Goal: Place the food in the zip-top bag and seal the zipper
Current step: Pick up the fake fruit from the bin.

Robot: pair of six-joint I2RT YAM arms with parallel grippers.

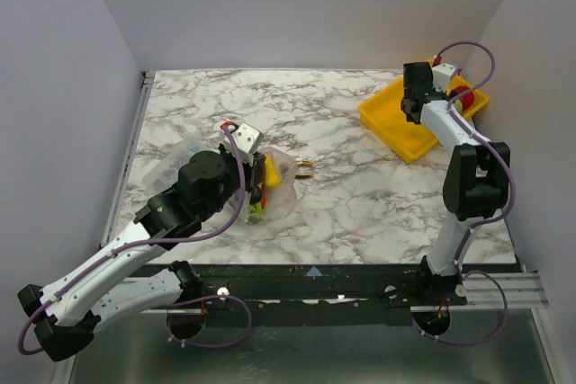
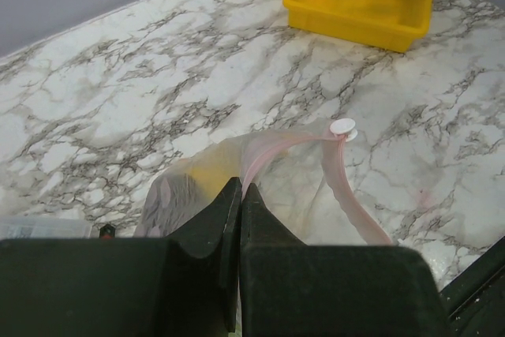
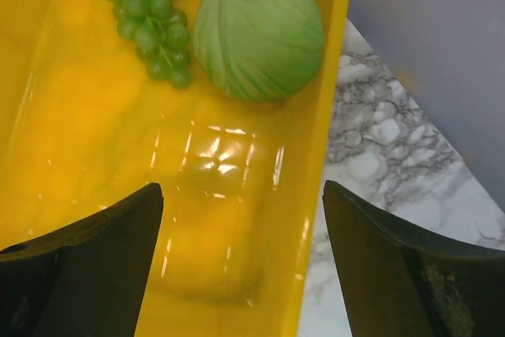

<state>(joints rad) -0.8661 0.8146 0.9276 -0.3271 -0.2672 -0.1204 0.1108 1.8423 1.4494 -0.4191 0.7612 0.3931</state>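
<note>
Zip-top bag lies on the table, left of centre, with yellow, green and red food inside. Left gripper is clenched on its pink zipper edge. Yellow tray at far right holds green grapes and a cabbage. Right gripper is spread wide above the tray, holding nothing.

a yellow tray sits on the marbled table — at its far right corner.
</note>
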